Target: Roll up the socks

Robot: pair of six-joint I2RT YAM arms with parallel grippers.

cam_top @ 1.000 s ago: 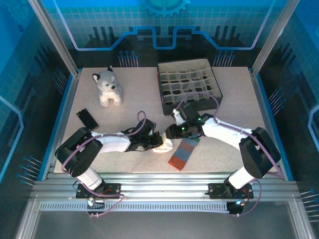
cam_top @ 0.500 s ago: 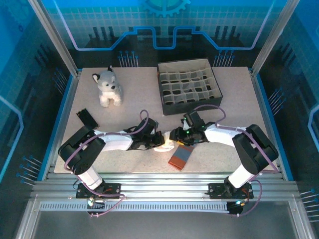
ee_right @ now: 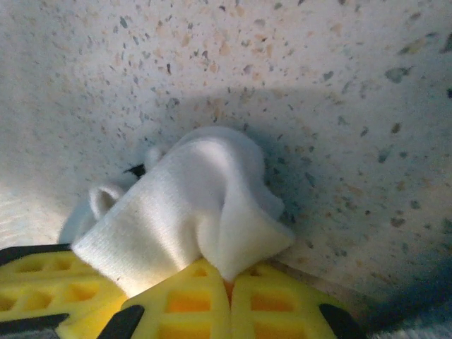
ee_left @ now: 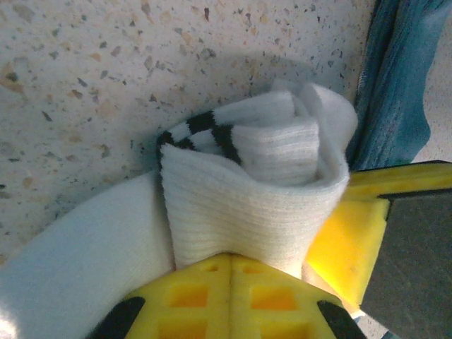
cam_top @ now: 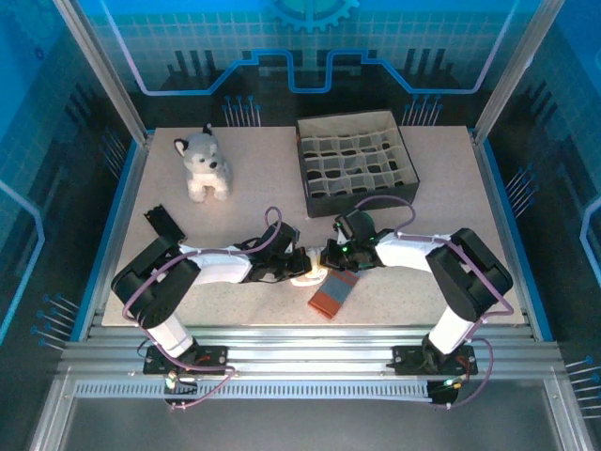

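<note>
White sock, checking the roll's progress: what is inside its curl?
The white sock curls around its own striped cuff, pinched by the left gripper. Deeper layers are covered by the outer wrap.

1. In the left wrist view the white sock (ee_left: 261, 191) was brightly lit and sharp, and a soft grey shadow lay on the table (ee_left: 85, 70) behind it.
2. Below the sock, the left end effector (ee_left: 230, 263) was blurred, too near for focus. The fabric at the sock's lower left looked bluish and soft.
3. In the right wrist view the sock glared almost white. Its shadow fell behind it and to its right, and the right end effector (ee_right: 227, 286) below it was soft.
4. From above, a blue cast tinted the walls around the evenly lit table, and a warm, overexposed glow marked the sock.
</note>
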